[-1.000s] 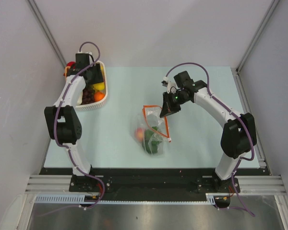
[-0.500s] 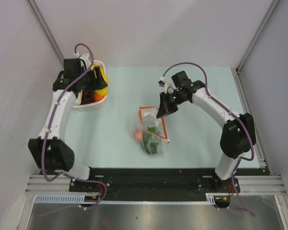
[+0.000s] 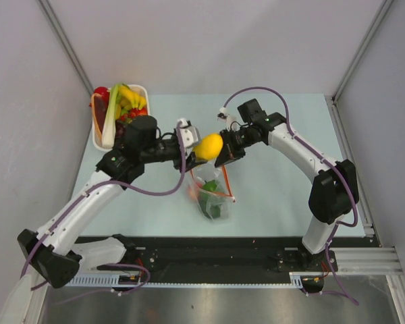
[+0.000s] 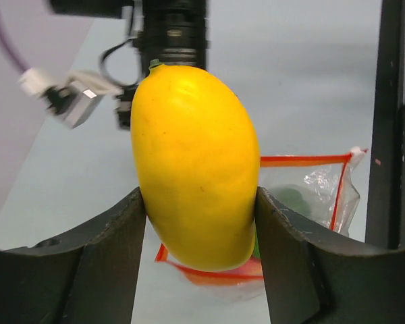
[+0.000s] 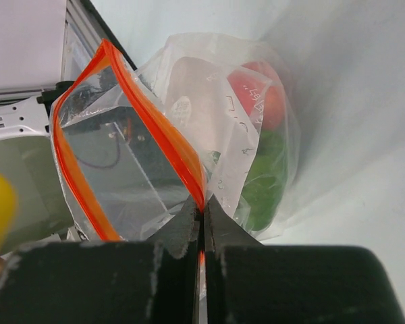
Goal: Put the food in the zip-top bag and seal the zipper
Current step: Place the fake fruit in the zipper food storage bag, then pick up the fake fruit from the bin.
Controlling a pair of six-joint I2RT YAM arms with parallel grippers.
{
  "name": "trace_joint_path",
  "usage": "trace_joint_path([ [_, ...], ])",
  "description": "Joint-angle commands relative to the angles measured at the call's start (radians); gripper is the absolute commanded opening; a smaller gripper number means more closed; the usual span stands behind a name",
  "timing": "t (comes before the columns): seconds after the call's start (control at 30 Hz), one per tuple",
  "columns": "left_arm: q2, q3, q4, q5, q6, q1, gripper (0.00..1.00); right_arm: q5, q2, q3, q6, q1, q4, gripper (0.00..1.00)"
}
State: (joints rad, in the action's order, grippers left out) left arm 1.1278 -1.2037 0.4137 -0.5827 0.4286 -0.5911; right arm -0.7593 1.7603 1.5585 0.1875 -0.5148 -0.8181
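Note:
My left gripper is shut on a yellow food piece, oval and smooth, gripped at its sides just above the mouth of the zip-top bag. The clear bag lies mid-table and holds an orange-red piece and smooth green food. My right gripper is shut on the orange-red zipper and holds the bag's mouth raised and open. In the top view that gripper sits right beside the yellow food. A small white slider tab shows at the strip's end.
A white basket stands at the far left corner with more food in it: yellow pieces, a long green-white stalk and red ones. Grey walls close the table on three sides.
My left arm swung from the basket to the bag's mouth with the yellow food in its jaws. The basket stayed where it was. My right gripper drew the bag's mouth slightly left and up.

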Motion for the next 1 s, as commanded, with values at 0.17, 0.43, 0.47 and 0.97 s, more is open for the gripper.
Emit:
trace_joint_path([
  [0.17,0.059,0.046,0.115,-0.028,0.418,-0.105,0.74,-0.081,-0.004,0.051,0.004,-0.008,-0.004,0.0],
  [0.43,0.026,-0.013,0.214,0.038,0.369,-0.076,1.0,-0.08,-0.015,0.052,-0.011,-0.01,-0.013,0.0],
  [0.47,0.006,-0.023,0.217,0.028,0.351,-0.044,1.0,-0.078,-0.013,0.054,-0.011,-0.011,-0.013,0.0],
  [0.97,0.419,-0.335,0.442,0.36,0.4,0.513,0.83,-0.034,-0.004,0.057,-0.026,-0.027,-0.021,0.0],
])
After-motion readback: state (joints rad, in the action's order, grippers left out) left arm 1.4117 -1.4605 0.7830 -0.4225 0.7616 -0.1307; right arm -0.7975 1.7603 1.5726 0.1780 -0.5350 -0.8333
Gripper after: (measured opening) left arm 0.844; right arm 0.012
